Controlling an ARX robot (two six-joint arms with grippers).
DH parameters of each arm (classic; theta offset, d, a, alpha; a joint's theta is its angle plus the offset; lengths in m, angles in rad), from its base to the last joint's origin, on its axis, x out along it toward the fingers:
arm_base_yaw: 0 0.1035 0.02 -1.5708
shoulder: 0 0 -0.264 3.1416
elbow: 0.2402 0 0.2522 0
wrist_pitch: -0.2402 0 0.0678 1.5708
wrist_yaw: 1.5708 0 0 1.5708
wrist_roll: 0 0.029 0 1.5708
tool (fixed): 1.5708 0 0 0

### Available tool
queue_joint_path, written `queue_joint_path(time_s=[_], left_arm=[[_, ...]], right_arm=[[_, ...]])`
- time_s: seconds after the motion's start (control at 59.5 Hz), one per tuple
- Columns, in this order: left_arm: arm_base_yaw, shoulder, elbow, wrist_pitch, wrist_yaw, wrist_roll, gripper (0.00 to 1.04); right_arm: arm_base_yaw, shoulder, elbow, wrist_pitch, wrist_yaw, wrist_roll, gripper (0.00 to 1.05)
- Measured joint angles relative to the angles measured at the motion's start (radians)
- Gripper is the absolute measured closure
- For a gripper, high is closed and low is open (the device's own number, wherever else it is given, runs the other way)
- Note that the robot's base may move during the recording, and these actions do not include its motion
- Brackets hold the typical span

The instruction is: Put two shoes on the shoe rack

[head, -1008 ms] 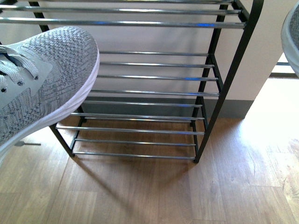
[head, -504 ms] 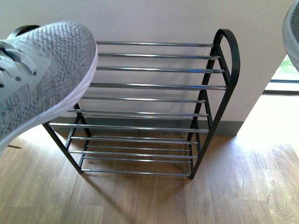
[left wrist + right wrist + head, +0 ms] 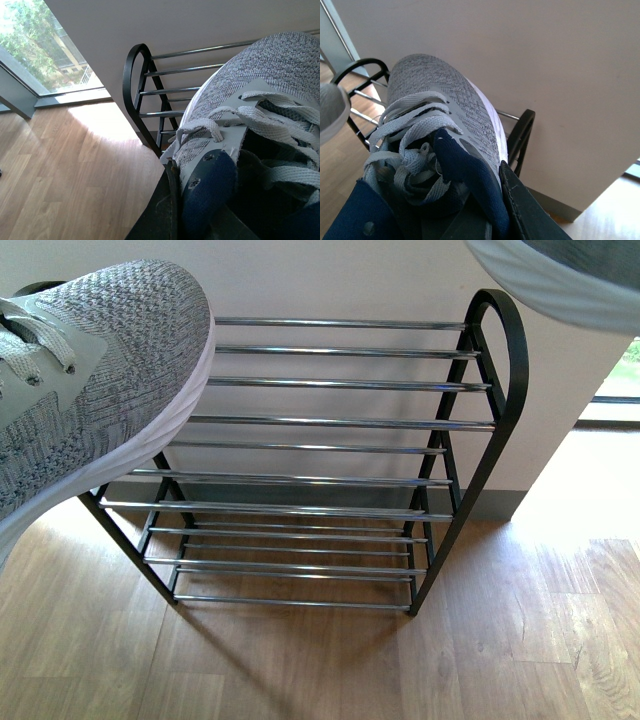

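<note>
Both held high: left tool (image 3: 186, 212) clamps left sneaker (image 3: 95, 390), right tool (image 3: 485, 215) clamps right sneaker (image 3: 560, 280), toes ahead over the shoe rack (image 3: 503, 360) for lowering.

A plain cream wall (image 3: 330, 280) runs across the back, met at its foot by a grey skirting board (image 3: 497, 506). The floor (image 3: 300, 660) is light brown wood-grain planks. At the right a low window (image 3: 618, 380) shows green outside, and daylight lies in a bright patch (image 3: 585, 475) on the boards. The left wrist view shows another grey-framed window (image 3: 20, 95) with trees (image 3: 30, 25) beyond
</note>
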Motion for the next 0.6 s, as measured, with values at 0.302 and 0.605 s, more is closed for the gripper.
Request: queue_joint_path(time_s=[0.302, 0.605], left_arm=[[0.0, 0.0, 0.0, 0.0, -0.002, 0.0, 1.03], [0.0, 0.0, 0.0, 0.0, -0.001, 0.0, 1.03]], right_arm=[[0.282, 0.489, 0.291, 0.07, 0.328, 0.264, 1.03], [0.326, 0.792, 0.493, 0.015, 0.46, 0.555, 1.03]])
